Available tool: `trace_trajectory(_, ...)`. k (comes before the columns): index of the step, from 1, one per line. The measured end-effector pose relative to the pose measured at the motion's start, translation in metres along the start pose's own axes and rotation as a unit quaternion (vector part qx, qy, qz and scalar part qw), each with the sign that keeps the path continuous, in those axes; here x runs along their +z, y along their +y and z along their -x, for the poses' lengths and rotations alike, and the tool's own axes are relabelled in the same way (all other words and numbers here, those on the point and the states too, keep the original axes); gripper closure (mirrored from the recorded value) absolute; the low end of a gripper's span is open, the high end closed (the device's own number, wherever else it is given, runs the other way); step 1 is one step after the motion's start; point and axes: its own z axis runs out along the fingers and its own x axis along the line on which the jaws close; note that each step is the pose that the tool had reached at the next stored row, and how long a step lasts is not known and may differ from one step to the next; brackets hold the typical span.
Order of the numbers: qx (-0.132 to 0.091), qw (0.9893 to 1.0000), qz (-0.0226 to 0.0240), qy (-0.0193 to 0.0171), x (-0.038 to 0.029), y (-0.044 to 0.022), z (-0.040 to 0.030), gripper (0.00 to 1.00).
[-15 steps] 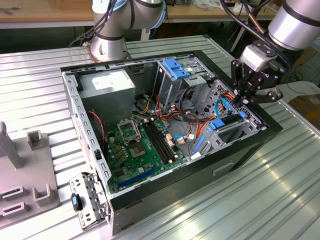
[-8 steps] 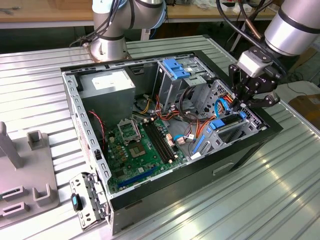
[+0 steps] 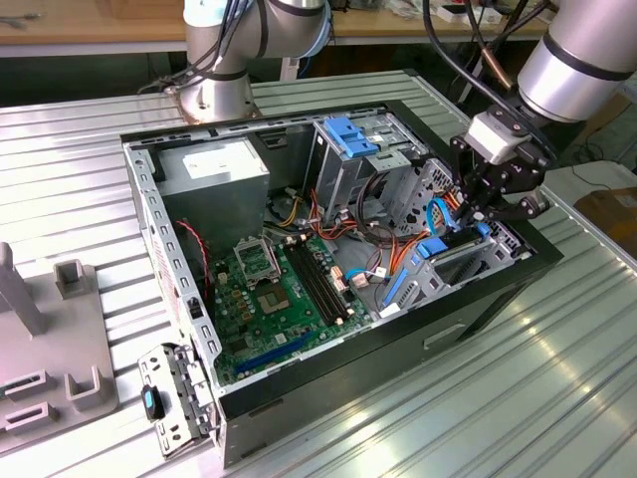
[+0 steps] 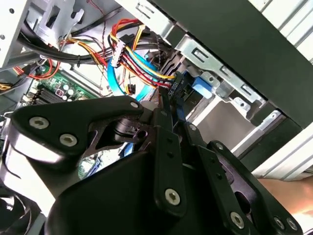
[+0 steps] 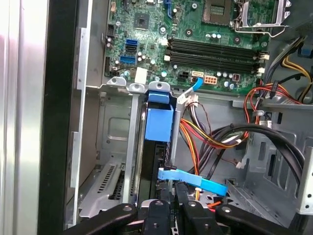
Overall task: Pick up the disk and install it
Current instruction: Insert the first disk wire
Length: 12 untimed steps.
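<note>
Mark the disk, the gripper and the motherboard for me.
the disk (image 5: 160, 122): first wrist view, on its blue carrier rail.
the gripper (image 3: 480, 221): exterior view, at its lower tip.
the motherboard (image 3: 249, 314): exterior view, on the green board.

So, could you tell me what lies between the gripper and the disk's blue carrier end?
In the first wrist view, a flat blue cable crosses between the gripper and the blue end of the disk.
</note>
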Motion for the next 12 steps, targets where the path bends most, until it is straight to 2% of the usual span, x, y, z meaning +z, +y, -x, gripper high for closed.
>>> trace_trajectory(2, 0.000, 1.0000, 0.0000, 0.0000, 0.0001, 0.0020, 0.0061, 0.84)
trace_trajectory(3, 0.000, 1.0000, 0.0000, 0.0000, -0.0027, 0.0018, 0.0063, 0.84)
trace_trajectory(5, 0.004, 1.0000, 0.0001, 0.0047, -0.0035, 0.0020, 0.0045, 0.84)
trace_trajectory(6, 0.004, 1.0000, -0.0002, 0.0059, -0.0035, 0.0022, 0.0041, 0.84)
trace_trajectory(11, 0.004, 1.0000, -0.0048, 0.0074, -0.0042, 0.0117, 0.0014, 0.84)
trace_trajectory(12, 0.004, 0.9999, -0.0050, 0.0120, -0.0043, 0.0120, 0.0009, 0.84)
